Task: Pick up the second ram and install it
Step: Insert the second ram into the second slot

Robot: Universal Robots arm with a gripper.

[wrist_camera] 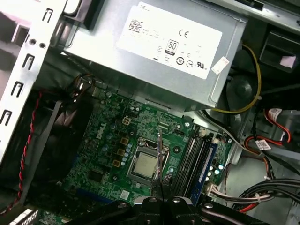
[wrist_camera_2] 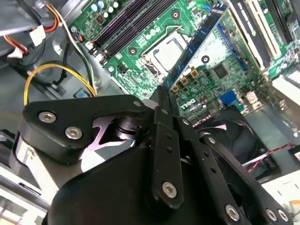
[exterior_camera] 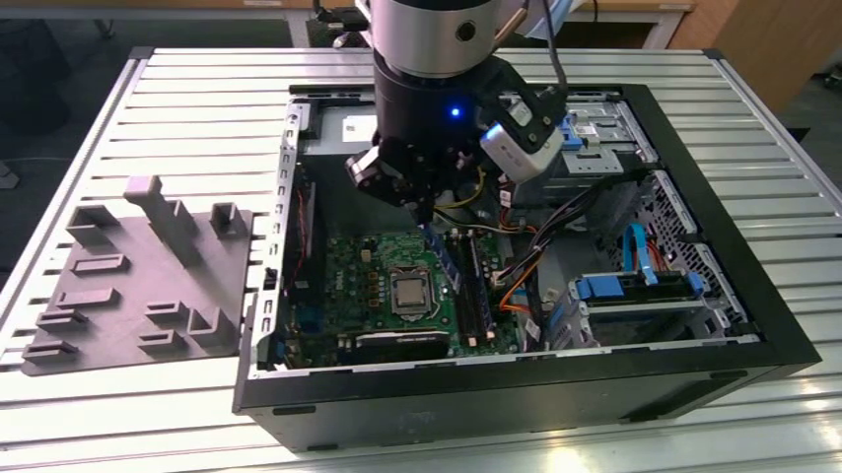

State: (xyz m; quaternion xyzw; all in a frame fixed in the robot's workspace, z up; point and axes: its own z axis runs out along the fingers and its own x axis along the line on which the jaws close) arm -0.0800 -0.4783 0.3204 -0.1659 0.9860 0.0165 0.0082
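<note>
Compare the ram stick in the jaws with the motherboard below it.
The second ram is a thin, narrow strip; the motherboard is a broad green board. The ram hangs on edge, clamped in the gripper; the motherboard lies flat inside the case. Both are circuit boards.

The board (exterior_camera: 362, 266) lies low and flat, so the room above it is free where my gripper (exterior_camera: 428, 219), clamped on the ram (exterior_camera: 440, 252), hangs. The slots (exterior_camera: 471, 291) sit just beside a tangle of cables (exterior_camera: 526, 258) on the exterior view's right, which crowds that side. The power supply (wrist_camera: 154, 42) closes one end of the bay. The drive cage (exterior_camera: 632, 291) and case wall (exterior_camera: 283, 197) box in the rest.
</note>
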